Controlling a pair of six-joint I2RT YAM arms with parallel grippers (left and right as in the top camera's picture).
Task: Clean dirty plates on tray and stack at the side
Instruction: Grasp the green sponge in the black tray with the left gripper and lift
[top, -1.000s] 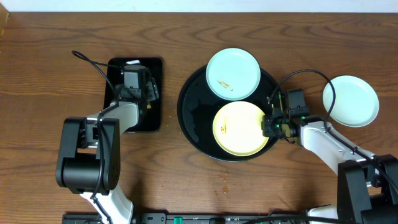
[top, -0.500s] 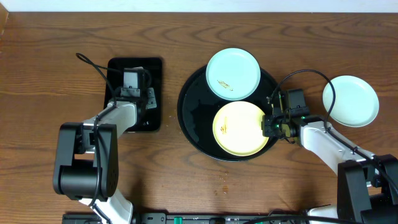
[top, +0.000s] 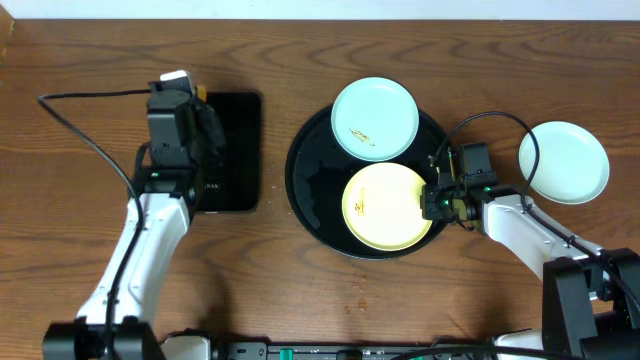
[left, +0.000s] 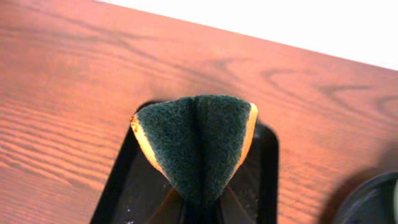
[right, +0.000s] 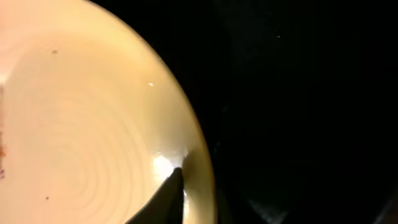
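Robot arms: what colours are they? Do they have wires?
The left arm and right arm match: smooth white tube-like links, chunky black joints and black wrist blocks. A thin black cable loops from each wrist, with a tiny green light nearby. The jaws are dark and pointed.

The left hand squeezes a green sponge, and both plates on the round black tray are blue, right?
No: the overhead view shows one blue plate and one yellow plate on the round tray. The left gripper does squeeze the sponge.
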